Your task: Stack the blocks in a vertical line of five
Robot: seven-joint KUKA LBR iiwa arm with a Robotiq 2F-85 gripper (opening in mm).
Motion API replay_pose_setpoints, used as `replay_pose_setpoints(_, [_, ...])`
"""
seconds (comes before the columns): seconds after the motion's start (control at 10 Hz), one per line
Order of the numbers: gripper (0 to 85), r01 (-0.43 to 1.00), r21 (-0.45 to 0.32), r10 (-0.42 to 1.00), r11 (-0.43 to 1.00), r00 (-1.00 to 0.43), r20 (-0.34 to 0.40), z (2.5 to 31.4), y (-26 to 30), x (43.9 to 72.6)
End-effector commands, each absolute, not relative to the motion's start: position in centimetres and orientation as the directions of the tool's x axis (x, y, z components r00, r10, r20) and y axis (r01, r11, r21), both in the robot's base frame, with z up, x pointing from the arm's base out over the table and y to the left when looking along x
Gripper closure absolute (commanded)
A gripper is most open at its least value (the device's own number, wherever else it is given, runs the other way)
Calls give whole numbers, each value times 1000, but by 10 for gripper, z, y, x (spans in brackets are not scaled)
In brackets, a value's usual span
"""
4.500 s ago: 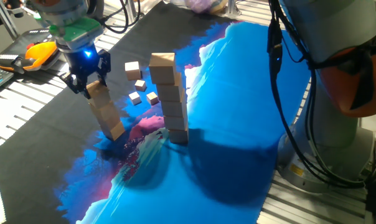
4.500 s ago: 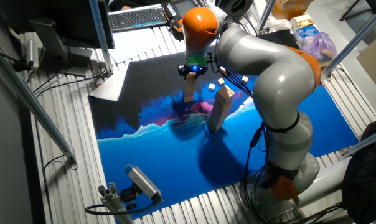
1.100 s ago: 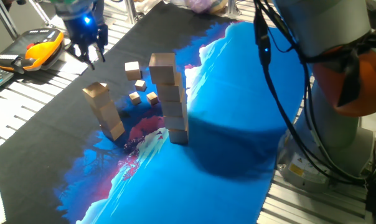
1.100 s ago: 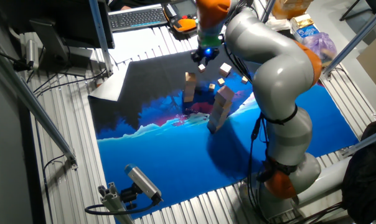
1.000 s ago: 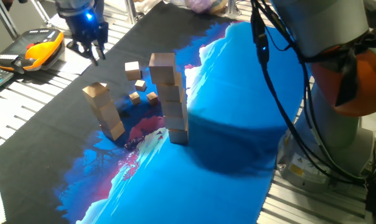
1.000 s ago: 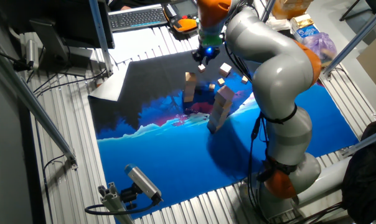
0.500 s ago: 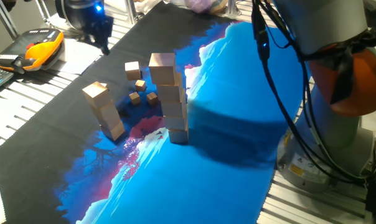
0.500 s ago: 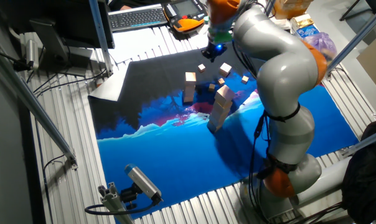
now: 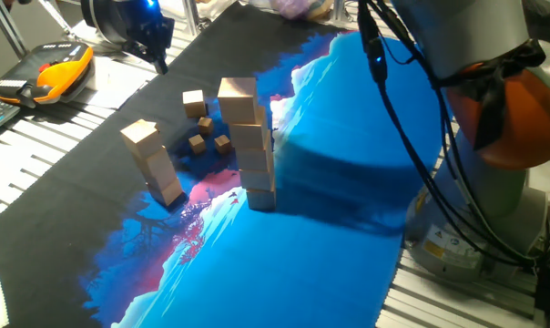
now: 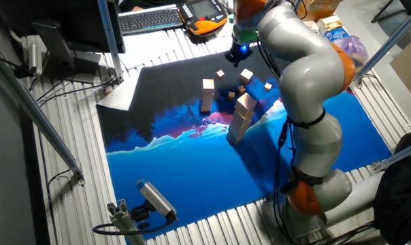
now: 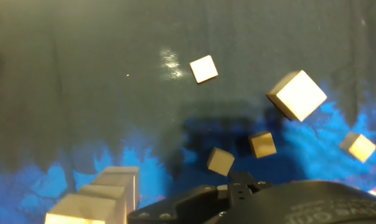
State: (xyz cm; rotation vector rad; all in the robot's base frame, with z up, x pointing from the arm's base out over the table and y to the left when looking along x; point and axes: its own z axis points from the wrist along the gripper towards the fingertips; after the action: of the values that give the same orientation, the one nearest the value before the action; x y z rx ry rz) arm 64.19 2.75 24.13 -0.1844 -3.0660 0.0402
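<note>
A leaning stack of small tan blocks [image 9: 153, 164] stands on the dark part of the mat; it also shows in the other fixed view [image 10: 206, 95] and at the bottom left of the hand view [image 11: 104, 193]. Loose small blocks lie behind it [image 9: 198, 143] [image 9: 222, 143] [image 11: 203, 68] [image 11: 220, 162] [image 11: 263, 144]. My gripper [image 9: 158, 53] is high at the mat's far edge, away from the stack, shut and empty. It also shows in the other fixed view [image 10: 237, 56]. In the hand view the shut fingers show at the bottom edge.
A taller tower of wider wooden cubes [image 9: 250, 141] stands right of the small stack, also in the other fixed view [image 10: 242, 117]. A bigger loose cube [image 9: 194, 102] [image 11: 297, 94] lies behind. An orange pendant [image 9: 58, 73] and a keyboard [image 10: 151, 19] lie beyond the mat.
My gripper let go of the top block of the small stack, rose and moved back toward the mat's far edge. The stack stays standing, leaning.
</note>
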Motion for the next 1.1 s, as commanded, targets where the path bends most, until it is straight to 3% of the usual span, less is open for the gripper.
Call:
replay_pose_setpoints(0.0, [850,158,-48,161,986,-985,66,241,27,642])
replay_pose_setpoints(0.3, [850,175,-59,176,983,-984,17,240,25,643])
replay_pose_setpoints(0.4, [680,164,-34,165,986,-986,8,230,12,647])
replay_pose_setpoints(0.8, [680,119,-15,118,993,-992,-44,179,-46,659])
replay_pose_setpoints(0.9, [510,120,-9,120,993,-992,-43,166,-54,662])
replay_pose_setpoints(1.0, [510,125,-3,124,992,-991,-46,156,-61,666])
